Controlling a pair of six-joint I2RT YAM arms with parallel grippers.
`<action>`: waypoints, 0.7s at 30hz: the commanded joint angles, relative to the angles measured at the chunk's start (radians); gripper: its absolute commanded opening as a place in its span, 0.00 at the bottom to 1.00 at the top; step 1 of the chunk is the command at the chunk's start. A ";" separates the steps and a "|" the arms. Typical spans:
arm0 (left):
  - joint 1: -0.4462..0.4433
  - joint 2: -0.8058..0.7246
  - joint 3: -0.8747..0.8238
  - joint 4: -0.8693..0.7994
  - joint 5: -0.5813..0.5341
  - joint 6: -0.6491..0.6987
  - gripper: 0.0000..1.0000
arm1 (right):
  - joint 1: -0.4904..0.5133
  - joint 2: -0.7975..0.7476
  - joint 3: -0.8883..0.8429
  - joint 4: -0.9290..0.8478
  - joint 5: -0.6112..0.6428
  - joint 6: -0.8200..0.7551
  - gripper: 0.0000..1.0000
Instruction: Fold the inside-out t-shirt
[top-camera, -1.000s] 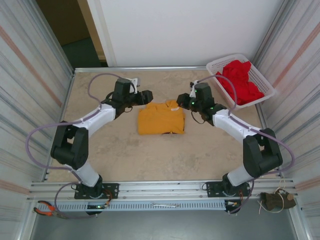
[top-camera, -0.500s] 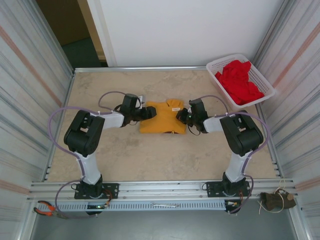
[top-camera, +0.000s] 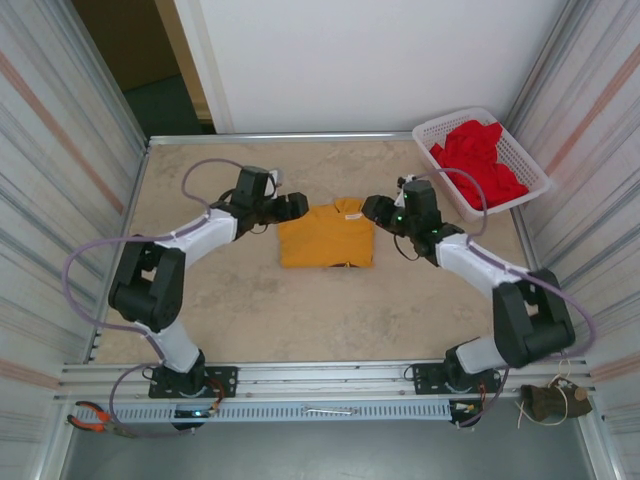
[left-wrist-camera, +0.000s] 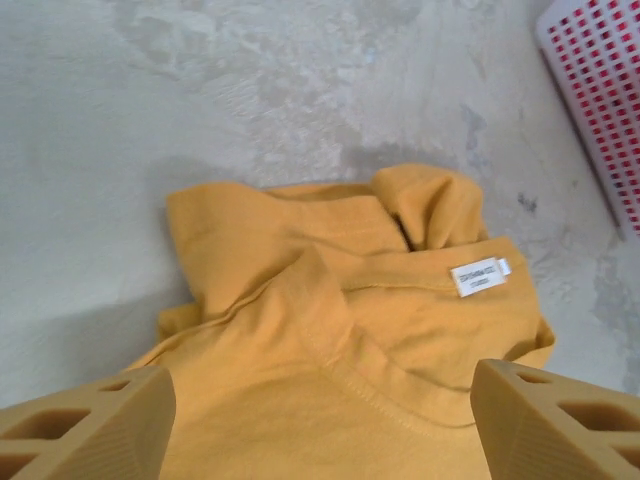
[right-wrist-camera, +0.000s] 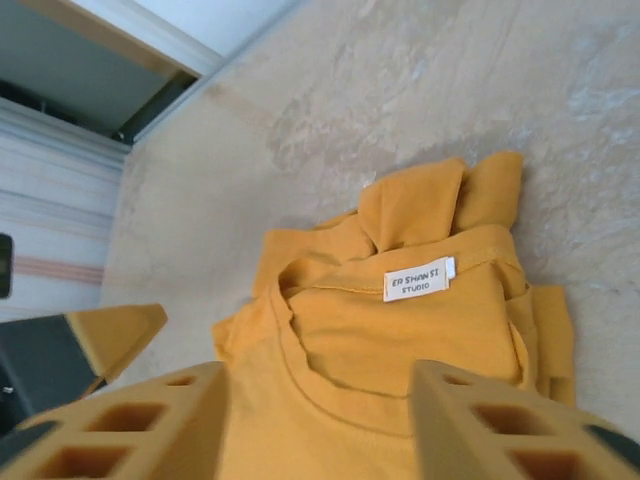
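Note:
The inside-out t-shirt, mustard yellow, lies folded into a small rectangle in the middle of the table, collar toward the far side. Its white neck tag faces up by the collar. My left gripper hovers at the shirt's far left corner, and my right gripper at its far right corner. In the left wrist view the left gripper stands open above the t-shirt near the tag. The right gripper is open too, nothing between its fingers, the t-shirt beneath.
A white basket with a bright red garment stands at the far right corner; its mesh wall also appears in the left wrist view. Striped curtains flank both sides. Pliers lie on the front rail.
Both arms swung in low beside the shirt, then drew back to its far corners. The right gripper, shut before, has opened. The left jaws have spread wider.

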 joint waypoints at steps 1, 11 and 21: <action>0.007 -0.044 -0.062 -0.128 -0.050 0.031 0.83 | -0.009 -0.107 -0.005 -0.165 0.049 -0.048 0.61; -0.010 0.067 -0.121 0.027 0.166 0.039 0.90 | -0.014 -0.375 -0.098 -0.312 0.099 -0.048 0.73; -0.058 0.235 -0.057 0.088 0.182 -0.036 0.56 | -0.040 -0.544 -0.088 -0.419 0.115 -0.043 0.74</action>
